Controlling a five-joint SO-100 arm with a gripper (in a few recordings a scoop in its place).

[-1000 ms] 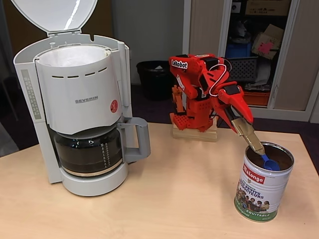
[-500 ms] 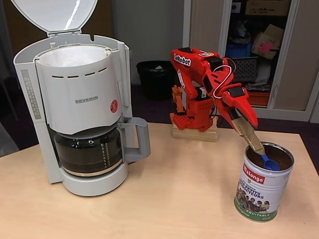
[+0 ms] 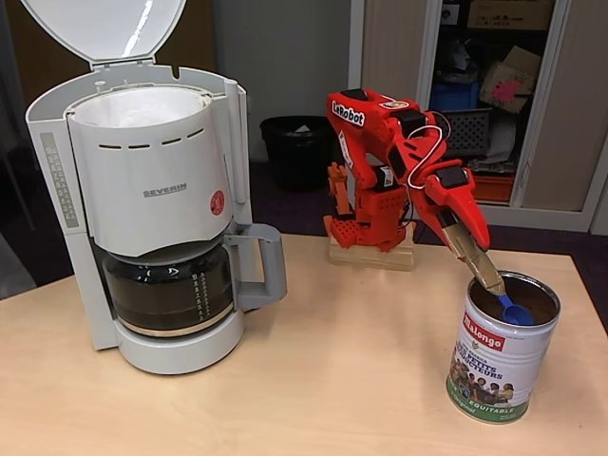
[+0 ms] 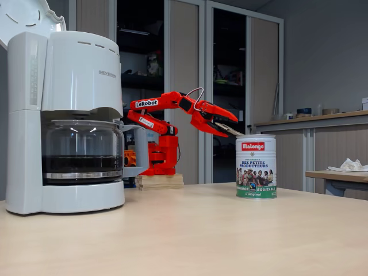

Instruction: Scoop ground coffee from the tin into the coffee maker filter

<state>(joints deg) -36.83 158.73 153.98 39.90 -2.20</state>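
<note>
The tin [image 3: 496,366] stands open at the table's right, labelled Malongo [image 4: 256,169]. Dark ground coffee [image 3: 538,298] fills it to near the rim. My red gripper [image 3: 465,239] reaches down from the left of the tin and is closing on the brass-coloured handle of a spoon [image 3: 484,271]. The spoon's blue bowl [image 3: 516,312] rests in the coffee inside the tin. In the low fixed view my gripper [image 4: 227,126] hangs just above the tin's left rim. The white coffee maker [image 3: 152,190] [image 4: 63,115] stands at the left with its lid [image 3: 104,28] up and a white filter [image 3: 142,104] showing.
My arm's base sits on a wooden block [image 3: 372,255] at the table's far edge. The glass carafe [image 3: 169,290] holds dark liquid, its grey handle [image 3: 268,266] pointing right. A black bin [image 3: 296,150] and an open cabinet [image 3: 480,85] lie behind the table.
My upper arm has risen slightly and shifted right. The spoon's bowl stays in the tin, and the tin and coffee maker have not moved.
</note>
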